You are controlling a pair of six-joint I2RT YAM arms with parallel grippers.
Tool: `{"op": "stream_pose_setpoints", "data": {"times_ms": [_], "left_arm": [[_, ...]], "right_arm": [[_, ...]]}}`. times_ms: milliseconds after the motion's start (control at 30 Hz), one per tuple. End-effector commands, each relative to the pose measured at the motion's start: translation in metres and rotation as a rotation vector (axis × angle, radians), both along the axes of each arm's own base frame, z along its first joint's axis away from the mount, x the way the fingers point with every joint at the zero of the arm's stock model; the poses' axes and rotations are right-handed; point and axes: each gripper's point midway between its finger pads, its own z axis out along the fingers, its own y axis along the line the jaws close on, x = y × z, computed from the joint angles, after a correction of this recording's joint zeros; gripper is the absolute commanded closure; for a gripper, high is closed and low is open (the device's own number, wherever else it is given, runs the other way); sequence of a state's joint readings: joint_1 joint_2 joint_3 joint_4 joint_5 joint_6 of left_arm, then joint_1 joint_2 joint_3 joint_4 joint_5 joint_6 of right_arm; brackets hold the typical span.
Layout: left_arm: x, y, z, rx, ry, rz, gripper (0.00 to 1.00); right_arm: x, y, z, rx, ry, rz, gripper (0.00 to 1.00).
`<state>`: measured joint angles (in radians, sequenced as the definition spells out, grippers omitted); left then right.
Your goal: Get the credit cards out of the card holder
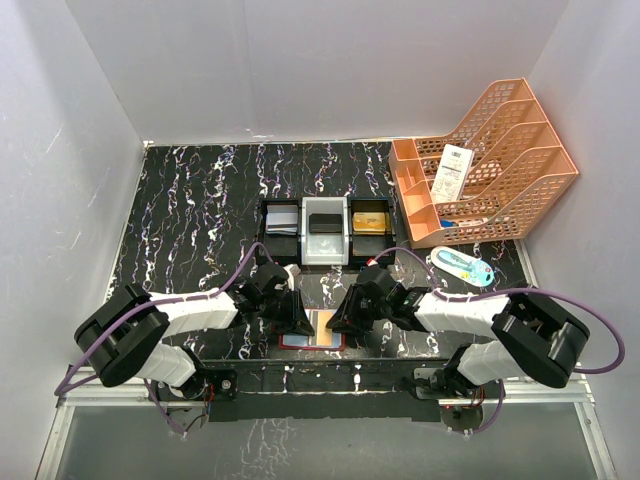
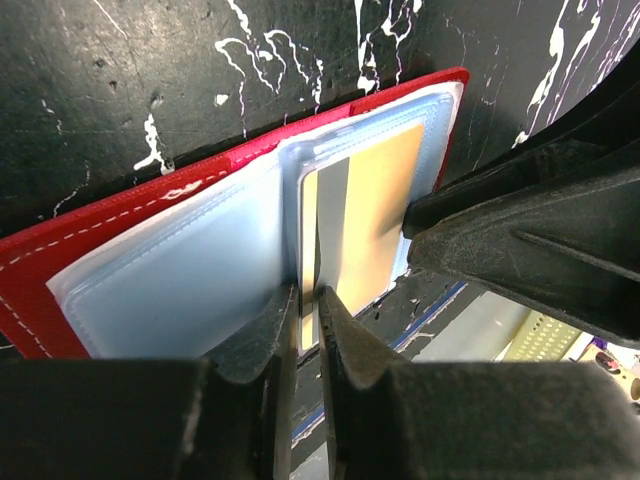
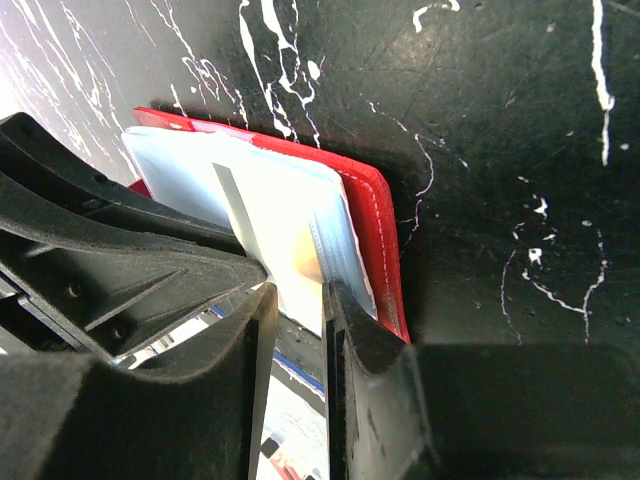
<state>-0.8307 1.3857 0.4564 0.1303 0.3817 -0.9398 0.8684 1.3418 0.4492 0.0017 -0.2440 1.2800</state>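
The dark-red card holder (image 1: 297, 343) (image 2: 120, 215) (image 3: 378, 215) lies open at the table's near edge, clear sleeves up. An orange-gold credit card (image 2: 385, 195) (image 3: 285, 235) with a silvery stripe sits in its right-hand sleeve. My left gripper (image 1: 299, 325) (image 2: 308, 298) is at the holder's near edge. Its jaws are almost together, with the thin edge of that card in the slit. My right gripper (image 1: 341, 321) (image 3: 300, 295) comes in from the other side with its jaws apart. One finger (image 3: 350, 310) rests on the sleeve by the red border. The card's near corner shows in the gap.
A black-and-white three-compartment tray (image 1: 304, 246) holding flat items stands behind the grippers. An orange mesh file rack (image 1: 500, 170) is at the back right, and a blue-and-white item (image 1: 462, 267) lies in front of it. The table's front edge runs just under the holder.
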Motion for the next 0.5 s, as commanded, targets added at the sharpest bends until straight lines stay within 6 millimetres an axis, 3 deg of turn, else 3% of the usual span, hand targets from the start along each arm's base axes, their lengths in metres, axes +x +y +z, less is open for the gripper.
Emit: {"op": "stream_pose_setpoints", "data": {"times_ms": [0,467], "left_arm": [[0.003,-0.003,0.008,-0.026,-0.037,0.008,0.90],[0.004,-0.004,0.020,-0.051,-0.066,0.011,0.95]], "right_arm": [[-0.001,-0.008,-0.016,-0.074,0.007,0.006,0.76],[-0.001,-0.015,-0.025,-0.130,0.014,0.001,0.78]]}}
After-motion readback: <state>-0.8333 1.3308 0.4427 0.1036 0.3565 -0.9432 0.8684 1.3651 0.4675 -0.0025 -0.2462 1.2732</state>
